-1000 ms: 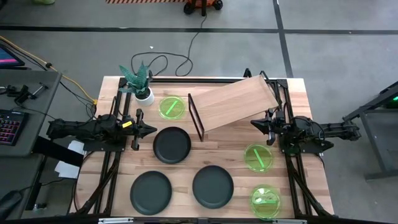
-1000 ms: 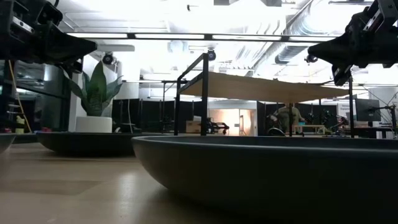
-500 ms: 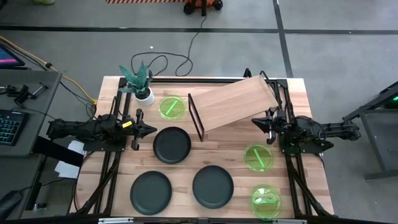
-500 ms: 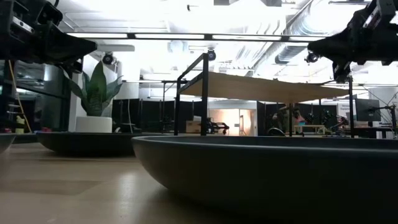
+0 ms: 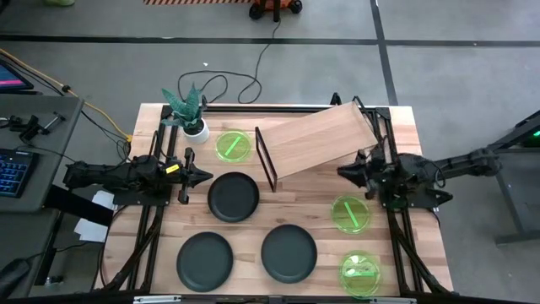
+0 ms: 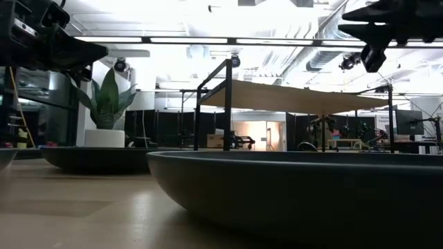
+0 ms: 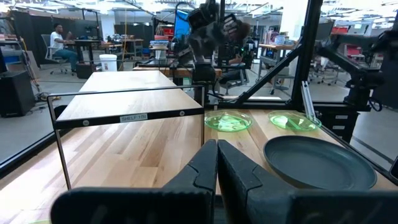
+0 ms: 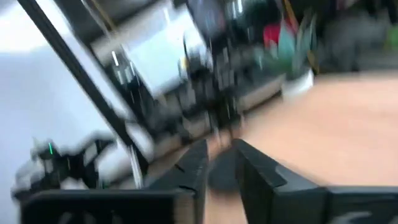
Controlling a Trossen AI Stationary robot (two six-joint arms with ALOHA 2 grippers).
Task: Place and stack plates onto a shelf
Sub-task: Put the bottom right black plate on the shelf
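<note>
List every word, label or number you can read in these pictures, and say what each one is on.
"SHELF": a small white label, faint, on the front bar of the shelf, seen in the left wrist view.
A short code after "SHELF" is too faint to read for sure, and no other text can be read; the orange-striped strip on the floor carries no readable words.

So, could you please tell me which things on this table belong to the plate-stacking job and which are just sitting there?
Job: three dark grey plates; three green plates; the shelf.
Bystander: the potted plant.
</note>
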